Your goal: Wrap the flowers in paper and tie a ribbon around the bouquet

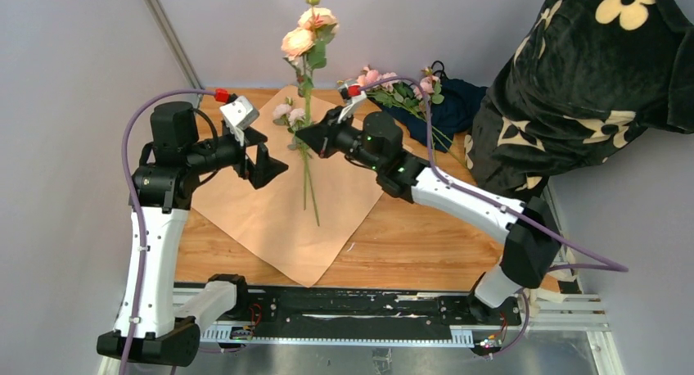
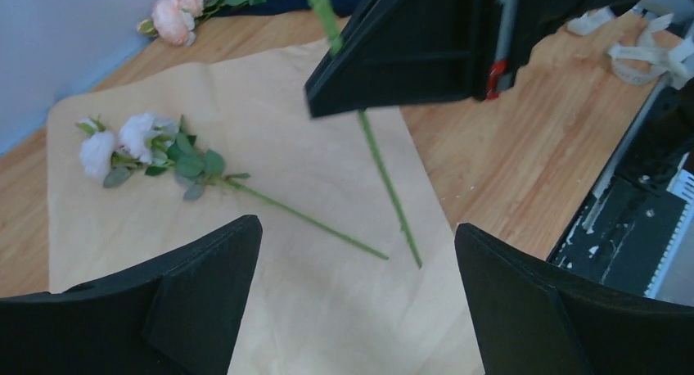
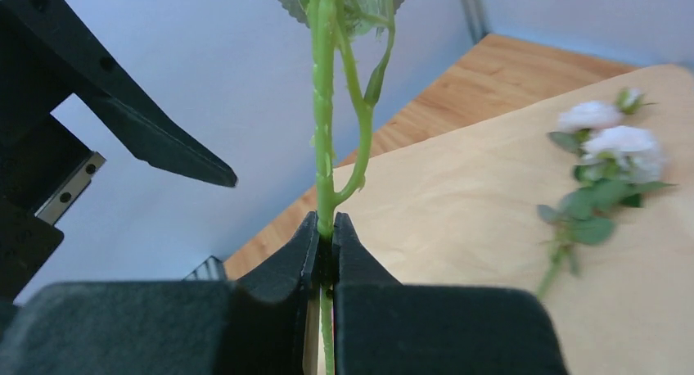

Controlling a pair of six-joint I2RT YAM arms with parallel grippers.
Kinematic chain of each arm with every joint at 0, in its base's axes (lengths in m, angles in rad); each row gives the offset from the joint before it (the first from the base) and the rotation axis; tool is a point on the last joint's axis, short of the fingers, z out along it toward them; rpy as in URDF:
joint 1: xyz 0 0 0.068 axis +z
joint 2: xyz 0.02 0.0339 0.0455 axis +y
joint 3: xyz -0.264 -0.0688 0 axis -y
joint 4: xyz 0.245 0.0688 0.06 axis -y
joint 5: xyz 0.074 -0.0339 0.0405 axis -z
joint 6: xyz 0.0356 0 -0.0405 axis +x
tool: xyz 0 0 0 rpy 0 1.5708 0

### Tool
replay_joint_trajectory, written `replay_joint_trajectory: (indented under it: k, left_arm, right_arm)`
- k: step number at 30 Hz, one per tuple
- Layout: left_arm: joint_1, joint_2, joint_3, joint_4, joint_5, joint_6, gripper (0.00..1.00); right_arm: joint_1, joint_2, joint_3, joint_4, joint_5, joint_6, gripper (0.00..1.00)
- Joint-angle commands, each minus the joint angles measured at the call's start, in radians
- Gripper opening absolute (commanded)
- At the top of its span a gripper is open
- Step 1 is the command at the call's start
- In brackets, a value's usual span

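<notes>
Right gripper (image 3: 326, 237) is pinched tight on a rose stem (image 3: 323, 137), holding it upright over the tan paper (image 1: 270, 219) spread on the desk (image 1: 409, 240). Left gripper (image 2: 356, 228) hangs spread wide just beside that stem, with a pale sprig (image 2: 143, 150) lying flat on the paper below it. More flowers (image 1: 393, 84) lie on the navy cloth (image 1: 462, 105) at the back, and the ribbon (image 2: 651, 54) sits off the paper near the desk's edge.

Wooden table (image 1: 409, 244); black flower-print fabric (image 1: 573, 80) far right, navy cloth (image 1: 462, 105) beside it.
</notes>
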Motion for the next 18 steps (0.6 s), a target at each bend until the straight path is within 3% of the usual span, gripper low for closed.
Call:
replay_joint_trajectory:
  k: [1,3,6,11,13,16,17,18]
  left_arm:
    - [-0.049,-0.003,-0.006,0.061,-0.017,-0.115,1.0]
    - [-0.049,-0.011,-0.032,0.089,-0.074,-0.119,0.99]
    - [-0.049,-0.014,-0.067,0.113,-0.042,-0.127,0.95]
    - [-0.062,-0.007,-0.091,0.159,0.021,-0.183,0.78]
    - [-0.066,-0.006,-0.091,0.159,0.027,-0.2,0.61]
    - [-0.067,-0.01,-0.096,0.159,0.012,-0.223,0.11]
    - [-0.067,-0.013,-0.101,0.162,0.001,-0.238,0.0]
    - [-0.067,-0.013,-0.11,0.168,-0.008,-0.265,0.0]
  right_arm:
    - [0.064,0.039,0.112,0.174,-0.018,0.09,0.0]
    - [0.087,0.055,0.134,0.173,-0.011,0.087,0.0]
    - [0.109,0.072,0.144,0.178,-0.012,0.1,0.0]
    - [0.134,0.097,0.147,0.191,-0.004,0.124,0.0]
    - [0.14,0.108,0.154,0.192,-0.012,0.127,0.0]
    - [0.14,0.116,0.169,0.178,-0.02,0.115,0.0]
    - [0.139,0.118,0.174,0.159,-0.021,0.098,0.0]
    - [0.137,0.118,0.193,0.126,-0.02,0.075,0.0]
